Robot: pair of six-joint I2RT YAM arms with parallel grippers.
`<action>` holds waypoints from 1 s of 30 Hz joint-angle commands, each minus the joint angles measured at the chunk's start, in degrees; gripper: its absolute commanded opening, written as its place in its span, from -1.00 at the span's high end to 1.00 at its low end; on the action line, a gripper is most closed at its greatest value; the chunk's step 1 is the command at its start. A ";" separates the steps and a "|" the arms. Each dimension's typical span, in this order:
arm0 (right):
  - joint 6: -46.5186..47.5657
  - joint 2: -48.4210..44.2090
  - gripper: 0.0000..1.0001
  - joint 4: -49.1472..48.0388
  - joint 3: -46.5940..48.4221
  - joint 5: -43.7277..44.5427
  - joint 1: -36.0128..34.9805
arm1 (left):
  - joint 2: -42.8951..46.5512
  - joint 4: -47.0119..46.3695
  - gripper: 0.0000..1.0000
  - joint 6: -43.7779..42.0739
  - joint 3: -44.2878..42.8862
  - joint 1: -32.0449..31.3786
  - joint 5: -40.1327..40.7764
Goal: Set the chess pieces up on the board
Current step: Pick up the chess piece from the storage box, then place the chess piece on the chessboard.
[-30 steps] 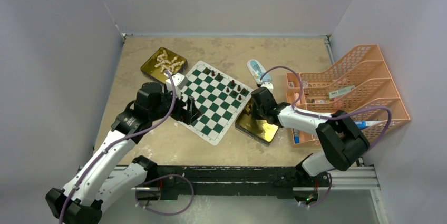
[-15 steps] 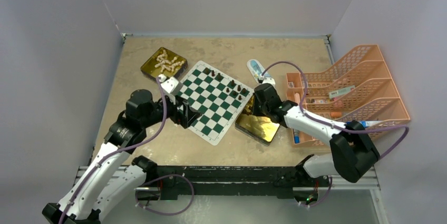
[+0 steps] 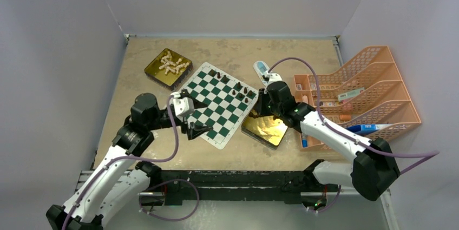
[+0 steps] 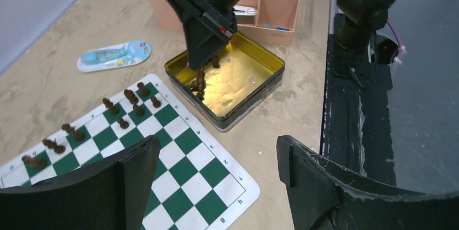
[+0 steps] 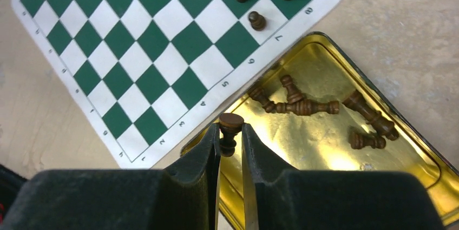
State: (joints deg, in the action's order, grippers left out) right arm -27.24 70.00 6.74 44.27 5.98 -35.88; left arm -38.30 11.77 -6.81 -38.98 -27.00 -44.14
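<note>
Beige speckled table [image 3: 227, 51] enclosed by pale walls, with two arms mounted at its near edge. Item: the board [image 3: 214, 112], a thin mat of green and white checks with a white border, lying flat and turned diagonally at the centre of the table. Item: dark pieces [image 3: 238, 92], upright on the board in the two rows along its far right edge; the rest of the squares are bare. Item: gold tin [image 3: 153, 72] at the far left, just off the board's left corner, holding a heap of cream pieces [image 3: 172, 63]. Item: second gold tin [image 5: 325, 143], open, just beside the board's right edge, with several loose dark pieces [image 5: 303, 105] lying on their sides inside. Item: right tool [image 5: 230, 132], poised over the corner of that second tin nearest the board, its fingers drawn in and clamped on one held piece [image 5: 231, 120], dark brown and round-topped, which stands upright between them. Item: left tool [image 4: 214, 157], over the near corner of the board, its fingers spread wide apart with nothing between them. Item: orange mesh file tray [image 3: 373, 94] at the right side of the table, holding small mixed articles too small to identify. Item: blue and white packet [image 4: 113, 56], flat on the table beyond the board's right corner, apart from both tins.
</note>
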 commanded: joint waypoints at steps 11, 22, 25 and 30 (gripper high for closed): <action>3.55 -1.79 0.87 -10.51 3.67 -26.14 0.19 | -10.31 0.24 -0.46 -26.17 -6.22 -0.31 -17.45; -34.07 -8.56 0.84 -43.78 -7.62 -24.15 0.19 | -4.77 -33.65 -0.22 30.12 5.38 -0.32 8.38; -43.30 -8.36 0.84 -53.49 -10.09 -22.29 0.04 | -6.78 -34.86 -0.22 39.54 4.39 -0.33 12.23; -50.50 -6.89 0.82 -59.33 -10.25 -17.54 -0.65 | -13.20 -36.43 -0.19 43.82 1.24 -0.32 12.63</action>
State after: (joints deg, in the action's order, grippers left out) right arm -66.59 62.76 -39.40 34.02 -16.12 -35.99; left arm -47.79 -18.76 26.48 -34.24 -27.16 -35.68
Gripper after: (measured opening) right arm 0.186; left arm 0.600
